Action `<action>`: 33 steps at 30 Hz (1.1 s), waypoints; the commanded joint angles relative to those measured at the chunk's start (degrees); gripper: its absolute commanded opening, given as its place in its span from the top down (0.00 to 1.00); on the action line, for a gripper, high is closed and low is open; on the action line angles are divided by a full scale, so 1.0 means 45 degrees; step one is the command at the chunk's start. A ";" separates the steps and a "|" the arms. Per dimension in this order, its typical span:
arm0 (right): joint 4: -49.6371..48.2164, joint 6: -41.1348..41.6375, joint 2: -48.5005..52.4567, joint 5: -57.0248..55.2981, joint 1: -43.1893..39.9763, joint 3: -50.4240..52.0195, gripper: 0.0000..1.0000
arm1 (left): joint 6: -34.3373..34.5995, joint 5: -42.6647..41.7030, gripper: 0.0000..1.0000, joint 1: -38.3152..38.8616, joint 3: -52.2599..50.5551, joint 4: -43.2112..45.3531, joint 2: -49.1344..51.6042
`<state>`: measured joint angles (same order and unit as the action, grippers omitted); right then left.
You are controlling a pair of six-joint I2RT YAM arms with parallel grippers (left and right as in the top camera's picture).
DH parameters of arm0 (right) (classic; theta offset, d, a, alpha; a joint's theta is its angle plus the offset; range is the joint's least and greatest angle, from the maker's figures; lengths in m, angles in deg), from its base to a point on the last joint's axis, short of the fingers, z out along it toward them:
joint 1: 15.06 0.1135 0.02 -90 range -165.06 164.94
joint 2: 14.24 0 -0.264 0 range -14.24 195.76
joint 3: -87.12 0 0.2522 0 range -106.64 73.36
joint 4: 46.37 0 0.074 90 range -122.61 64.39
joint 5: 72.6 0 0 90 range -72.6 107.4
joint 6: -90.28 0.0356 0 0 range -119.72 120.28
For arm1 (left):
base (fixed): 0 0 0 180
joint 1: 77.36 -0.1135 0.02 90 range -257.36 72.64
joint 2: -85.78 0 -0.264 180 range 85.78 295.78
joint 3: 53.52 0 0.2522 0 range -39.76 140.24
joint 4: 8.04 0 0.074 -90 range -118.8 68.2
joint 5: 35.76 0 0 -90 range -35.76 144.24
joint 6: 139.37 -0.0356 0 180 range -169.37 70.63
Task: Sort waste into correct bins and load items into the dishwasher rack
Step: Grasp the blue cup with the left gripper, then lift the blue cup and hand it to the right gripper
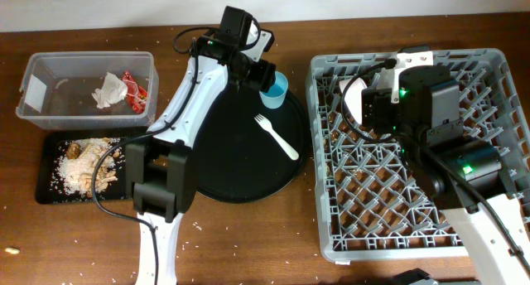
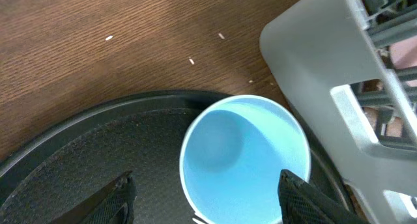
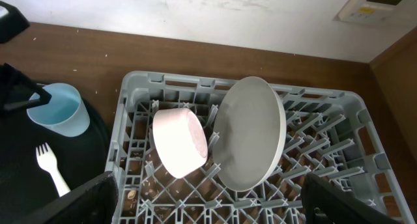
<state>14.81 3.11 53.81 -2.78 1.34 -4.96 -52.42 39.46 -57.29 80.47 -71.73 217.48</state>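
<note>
The light blue cup [image 1: 275, 90] stands upright on the round black tray's far right edge, also in the left wrist view [image 2: 244, 160] and right wrist view [image 3: 60, 109]. My left gripper [image 1: 258, 74] is open, hovering over the cup with its fingers [image 2: 205, 199] on either side of it. The white fork [image 1: 277, 136] lies on that tray [image 3: 52, 167]. The grey rack [image 1: 331, 194] holds the small white bowl [image 3: 180, 141] and the grey-green bowl [image 3: 251, 133], both on edge between pegs. My right gripper [image 3: 208, 201] is open above them. Napkin [image 1: 108, 90] and red wrapper [image 1: 135, 84] lie in the clear tub [image 1: 50, 70].
The shallow black tray [image 1: 50, 144] at the left holds rice and brownish scraps [image 1: 89, 165]. The round black tray [image 1: 240, 165] sits between the bins and the rack. Loose rice grains dot the wood [image 2: 191, 61]. The rack's corner [image 2: 313, 48] is close to the cup.
</note>
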 commanded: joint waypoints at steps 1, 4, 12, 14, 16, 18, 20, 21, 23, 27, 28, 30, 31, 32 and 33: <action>0.0000 0.0151 -0.0087 0.0068 -0.0068 -0.0121 0.12 | -0.0102 -0.0053 0.38 -0.0058 0.0199 0.0053 0.0826; 0.0015 0.0151 -0.0087 0.0063 -0.0068 -0.0121 0.11 | -0.0102 0.0015 0.71 -0.0058 0.0199 0.0053 0.0952; -0.0073 0.0155 0.0204 0.1370 -0.0073 -0.0121 0.11 | -0.0097 -0.1073 0.99 -0.1015 0.0714 -0.1452 -0.0005; -0.0704 0.0151 0.0748 0.2793 -0.0073 -0.0121 0.08 | -0.0117 -0.4289 0.99 -0.1996 0.0772 -0.1894 -0.0549; -0.1627 0.0151 0.1656 0.5115 -0.0073 -0.0121 0.07 | -0.0772 -0.8709 1.00 -0.3084 0.0772 -0.2176 -0.0651; -0.2448 0.0151 0.2764 0.7922 -0.0073 -0.0121 0.03 | -0.1073 -1.1968 0.99 -0.4099 0.0767 -0.2409 -0.0651; -0.3497 0.0146 0.3672 1.0972 -0.0073 -0.0121 0.01 | -0.1073 -1.3721 0.99 -0.4624 0.0767 -0.2409 -0.0646; -0.4124 0.0146 0.3988 1.2225 -0.0073 -0.0121 0.01 | -0.1078 -1.4532 0.99 -0.4741 0.0767 -0.2399 -0.0651; -0.5527 0.0151 0.4459 1.4231 -0.0107 -0.0121 0.01 | -0.1404 -1.6262 0.99 -0.4784 0.0767 -0.2399 -0.0651; -0.6980 0.0146 0.4532 1.7442 -0.1258 -0.0121 0.01 | -0.1384 -1.6757 1.00 -0.4770 0.0767 -0.2569 -0.0651; -0.6989 0.0146 0.4537 1.8098 -0.1695 -0.0121 0.01 | -0.1375 -1.6757 0.99 -0.4770 0.0767 -0.2827 -0.0651; -0.6989 0.0141 0.4546 1.8914 -0.2613 -0.0121 0.01 | -0.1350 -1.6757 0.99 -0.4770 0.0767 -0.3405 -0.0651; -0.6989 0.0141 0.4546 1.8928 -0.2744 -0.0121 0.00 | -0.1350 -1.6757 1.00 -0.4760 0.0767 -0.3429 -0.0651; -0.7082 0.0136 0.4546 1.8933 -0.2720 -0.0117 0.00 | -0.1350 -1.6757 1.00 -0.4711 0.0767 -0.3429 -0.0651; -0.7174 0.0117 0.4546 1.8923 -0.2594 -0.0112 0.00 | -0.1365 -1.6747 1.00 -0.4614 0.0767 -0.3366 -0.0651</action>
<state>-16.78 3.50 74.12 78.77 -11.20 -4.87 -57.36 -33.90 -78.73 82.91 -86.94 216.50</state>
